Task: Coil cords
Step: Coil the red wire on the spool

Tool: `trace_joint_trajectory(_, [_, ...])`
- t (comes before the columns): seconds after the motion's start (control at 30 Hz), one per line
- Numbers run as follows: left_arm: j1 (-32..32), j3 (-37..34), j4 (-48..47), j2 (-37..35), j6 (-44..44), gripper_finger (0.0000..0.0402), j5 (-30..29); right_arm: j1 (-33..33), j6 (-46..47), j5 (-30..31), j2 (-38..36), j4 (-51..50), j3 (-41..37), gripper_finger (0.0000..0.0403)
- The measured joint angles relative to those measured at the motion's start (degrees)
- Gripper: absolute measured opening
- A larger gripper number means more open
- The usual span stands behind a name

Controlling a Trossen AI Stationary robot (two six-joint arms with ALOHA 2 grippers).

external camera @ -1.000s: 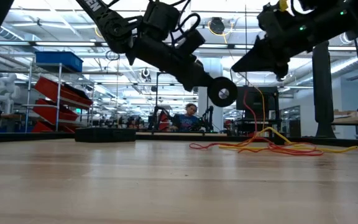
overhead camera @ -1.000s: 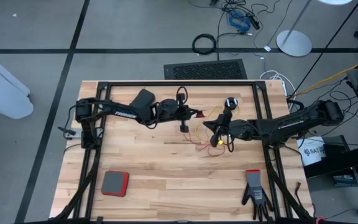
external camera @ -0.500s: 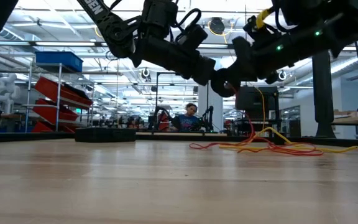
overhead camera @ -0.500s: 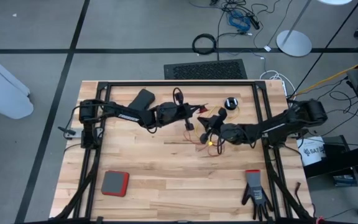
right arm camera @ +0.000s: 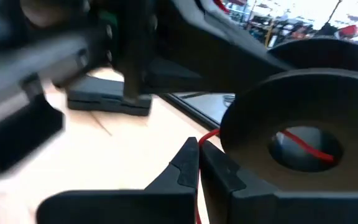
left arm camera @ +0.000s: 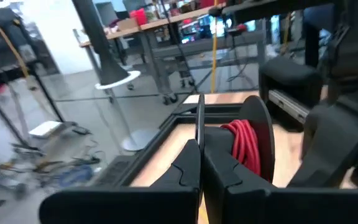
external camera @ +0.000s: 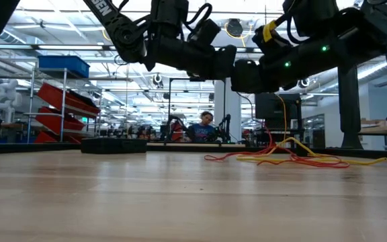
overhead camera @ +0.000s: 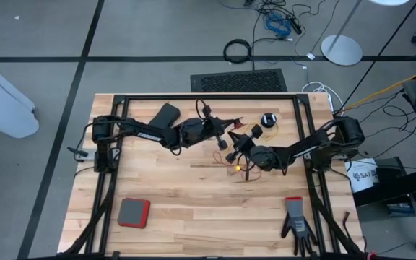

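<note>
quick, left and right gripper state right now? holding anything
Left gripper: fingers shut on the rim of the reel wound with red cord.
Right gripper: fingers shut on the red cord beside that reel.

Red pad point(overhead camera: 133, 212), black glove point(overhead camera: 297, 224)

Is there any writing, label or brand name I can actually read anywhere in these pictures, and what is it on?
"SAT": start of a print on the white bucket beside the table; the rest is cut off.
White lettering on the left arm: too small to read from above, cut off in the low view.
Nothing else readable.
</note>
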Motion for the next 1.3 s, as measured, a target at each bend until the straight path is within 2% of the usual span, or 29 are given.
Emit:
trace_joint_trajectory(0.23, [2.27,-0.01,-0.56,0.05,-9.96,0.0,9.42,1.26,-6.41,6.93,0.76,-1.67,0.08,0.0])
trace_joint_trajectory(0.4, [4.95,-0.01,-1.65,0.05,-14.86,0.0,19.44,2.01,-7.81,7.15,0.36,-4.67,0.11,0.0003])
trace_joint_trajectory(0.63, [8.64,0.1,-1.61,-0.13,-18.91,0.0,36.16,3.01,-3.91,7.02,0.43,-10.53,-0.09,0.0038])
trace_joint_trajectory(0.8, [10.15,0.1,-2.56,-0.45,-18.87,0.0,44.62,3.14,0.25,1.65,0.43,-10.5,-1.43,0.006])
trace_joint_trajectory(0.93, [11.94,0.1,-3.49,-1.41,-18.92,0.0,54.21,3.14,2.13,-3.04,0.43,-10.37,-2.29,0.0065])
trace_joint_trajectory(1.2, [15.54,0.1,-10.73,-2.81,-17.01,0.0,67.98,5.27,2.87,-8.63,0.39,-10.21,-2.54,0.0066])
trace_joint_trajectory(1.3, [16.47,0.1,-14.74,-2.9,-14.38,0.0,71.27,6.51,3.38,-9.61,0.37,-10.22,-2.54,0.0066])
